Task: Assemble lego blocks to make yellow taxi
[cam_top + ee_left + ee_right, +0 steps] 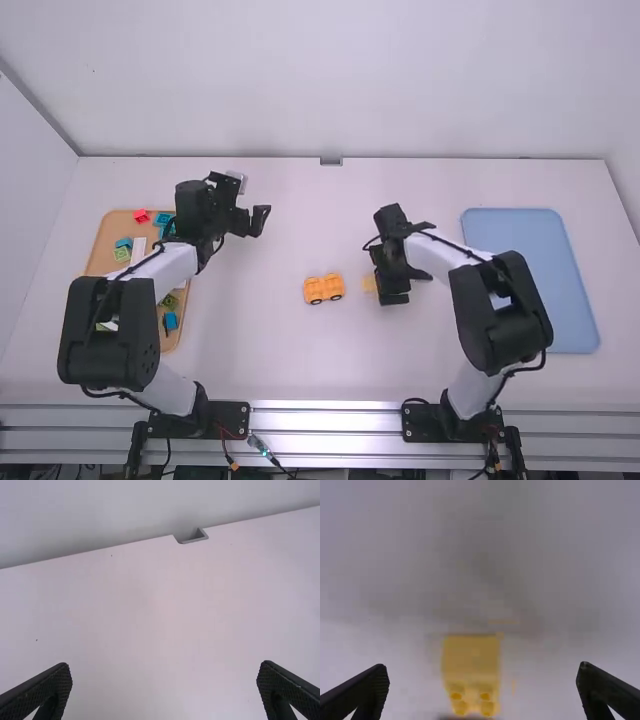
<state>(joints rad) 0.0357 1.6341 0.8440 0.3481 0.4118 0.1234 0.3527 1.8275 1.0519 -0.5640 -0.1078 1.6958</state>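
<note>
Checked white table (300,370) in high view, taking its middle as dial centre and its far edge as twelve. Logged at three o'clock, beyond the right arm: blue tray (530,280). Logged at nine: tan tray (112,228), partly under the left arm (115,335), holding loose blocks. Found at ten o'clock, above the table: left gripper (250,220), with pincer wide apart. Found slightly off centre toward three, pointing down: right gripper (386,282), with pincer also wide apart. Recorded near dial centre: orange toy car (323,289), with wheels visible on its six o'clock side. Recorded near the car, toward three: yellow block (471,660), seen in right wrist view between the pincer's two sides, touching neither, with studs at one end. Recorded near tan tray's twelve o'clock end: red block (141,215).
</note>
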